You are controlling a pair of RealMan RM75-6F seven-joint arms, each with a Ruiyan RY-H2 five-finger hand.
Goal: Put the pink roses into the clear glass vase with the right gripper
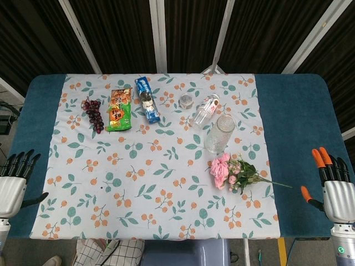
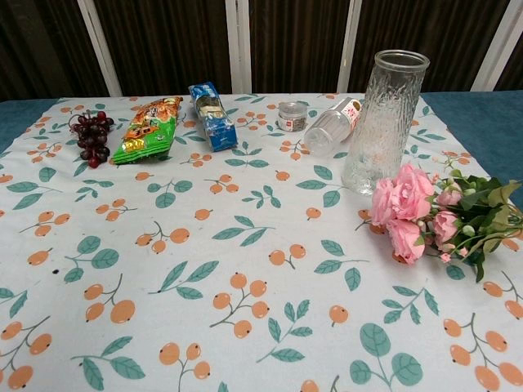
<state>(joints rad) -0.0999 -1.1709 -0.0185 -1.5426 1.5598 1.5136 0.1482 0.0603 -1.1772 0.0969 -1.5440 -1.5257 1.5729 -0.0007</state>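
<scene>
A bunch of pink roses (image 1: pixel 228 171) (image 2: pixel 413 212) with green leaves lies on the patterned cloth, stems pointing right. Just behind it the clear glass vase (image 1: pixel 220 133) (image 2: pixel 382 122) stands upright and empty. My right hand (image 1: pixel 333 185), with orange fingertips, hovers at the table's right front edge, well right of the roses, fingers apart and holding nothing. At the left front edge my left hand (image 1: pixel 15 183) is also open and empty. Neither hand shows in the chest view.
Along the back of the floral cloth (image 1: pixel 155 183) lie dark grapes (image 1: pixel 94 113), a green snack bag (image 1: pixel 119 109), a blue cookie pack (image 1: pixel 147 99), a small tin (image 1: pixel 186 101) and a clear bottle (image 1: pixel 206 109) on its side next to the vase.
</scene>
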